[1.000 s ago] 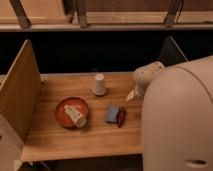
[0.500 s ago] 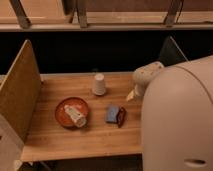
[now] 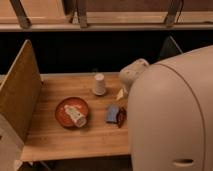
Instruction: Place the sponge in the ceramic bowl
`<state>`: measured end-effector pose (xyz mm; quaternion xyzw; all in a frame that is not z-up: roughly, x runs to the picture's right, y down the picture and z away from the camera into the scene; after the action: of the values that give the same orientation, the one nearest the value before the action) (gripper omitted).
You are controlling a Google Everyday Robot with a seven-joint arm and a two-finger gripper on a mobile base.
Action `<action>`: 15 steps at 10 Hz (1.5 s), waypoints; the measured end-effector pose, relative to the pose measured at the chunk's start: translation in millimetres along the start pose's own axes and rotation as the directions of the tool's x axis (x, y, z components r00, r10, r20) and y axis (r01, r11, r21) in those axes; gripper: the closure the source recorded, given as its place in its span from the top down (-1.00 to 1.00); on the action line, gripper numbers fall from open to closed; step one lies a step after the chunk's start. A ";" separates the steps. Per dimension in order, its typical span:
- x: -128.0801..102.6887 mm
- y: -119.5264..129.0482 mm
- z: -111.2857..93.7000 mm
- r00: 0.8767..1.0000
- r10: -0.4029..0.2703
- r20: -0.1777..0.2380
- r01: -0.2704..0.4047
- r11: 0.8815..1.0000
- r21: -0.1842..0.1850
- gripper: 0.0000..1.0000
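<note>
The blue sponge [image 3: 112,113] lies flat on the wooden table [image 3: 75,140], right of centre. Left of it sits the red-orange ceramic bowl [image 3: 64,109], with a white bottle lying on its side in it. My gripper [image 3: 121,95] shows only as a small pale part under the white arm [image 3: 134,75], just behind the sponge and to its right. Most of it is hidden by the arm.
An upside-down white paper cup [image 3: 99,84] stands behind the bowl and sponge. A dark red-brown object [image 3: 121,117] touches the sponge's right side. A wooden side panel [image 3: 20,100] walls the table's left. My large white body [image 3: 172,115] covers the right side.
</note>
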<state>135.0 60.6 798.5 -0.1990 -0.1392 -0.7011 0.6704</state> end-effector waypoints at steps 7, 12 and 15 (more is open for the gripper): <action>-7.5 -72.9 24.6 0.992 -0.115 0.044 0.112 0.992 0.057 0.60; -11.5 -92.7 28.7 0.991 -0.128 0.049 0.123 0.987 0.106 0.60; -22.7 -126.6 41.6 0.980 -0.185 0.076 0.172 0.974 0.147 0.60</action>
<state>13.3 107.8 833.7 -0.1692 -0.2348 -0.7376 0.6100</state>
